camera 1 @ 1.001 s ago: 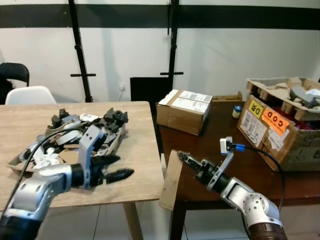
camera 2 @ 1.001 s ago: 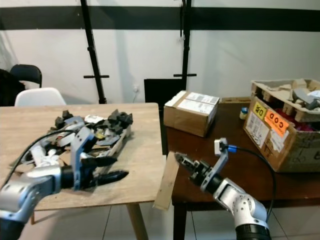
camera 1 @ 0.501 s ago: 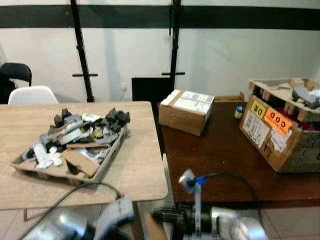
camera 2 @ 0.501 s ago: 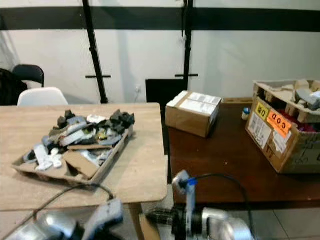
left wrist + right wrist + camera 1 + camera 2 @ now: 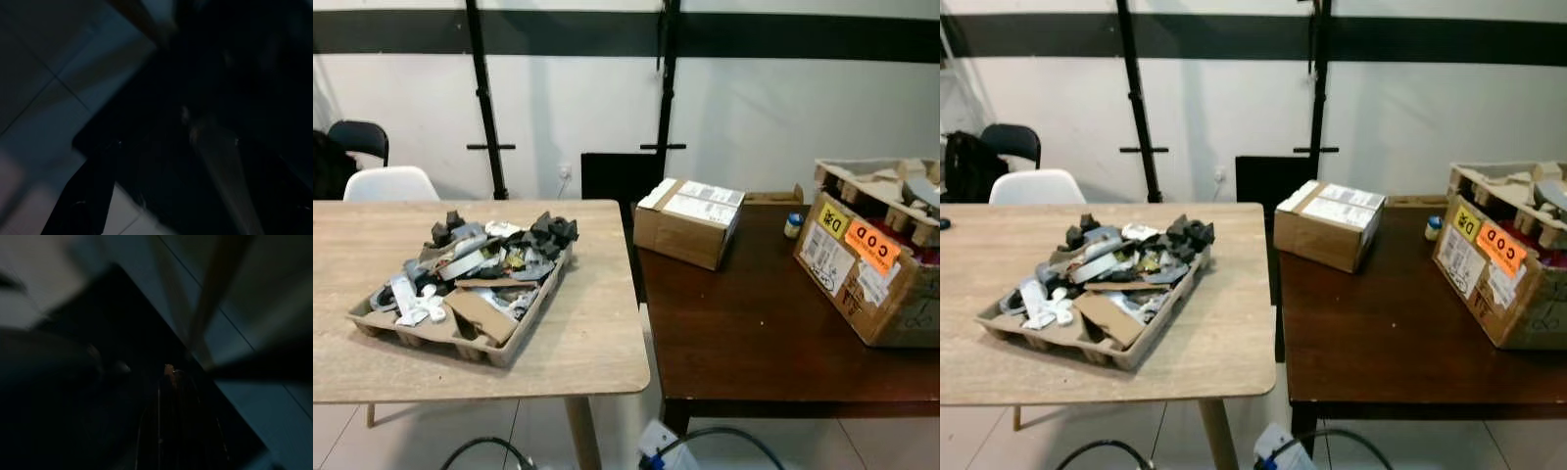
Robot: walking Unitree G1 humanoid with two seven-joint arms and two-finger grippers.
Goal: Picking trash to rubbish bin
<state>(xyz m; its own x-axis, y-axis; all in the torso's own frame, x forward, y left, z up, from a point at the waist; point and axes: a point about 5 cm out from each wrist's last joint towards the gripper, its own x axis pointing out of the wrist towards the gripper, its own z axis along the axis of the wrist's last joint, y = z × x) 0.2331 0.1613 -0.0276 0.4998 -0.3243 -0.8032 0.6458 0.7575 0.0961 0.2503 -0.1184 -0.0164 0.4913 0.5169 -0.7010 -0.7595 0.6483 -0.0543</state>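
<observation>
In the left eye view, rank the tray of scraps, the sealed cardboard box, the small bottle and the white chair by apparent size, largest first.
1. Tray of scraps
2. Sealed cardboard box
3. White chair, partly hidden behind the table and farther off, so its rank against the box is unsure
4. Small bottle

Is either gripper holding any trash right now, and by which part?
Cannot tell: both wrist views are dark and blurred. The trash still sits piled in the cardboard tray on the light wooden table.

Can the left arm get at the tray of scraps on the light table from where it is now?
Probably not straight away. The tray of scraps lies open on the light table, nothing over it, but both arms hang low beside the tables, the left wrist view showing dark floor. The left arm would likely have to rise first.
</observation>
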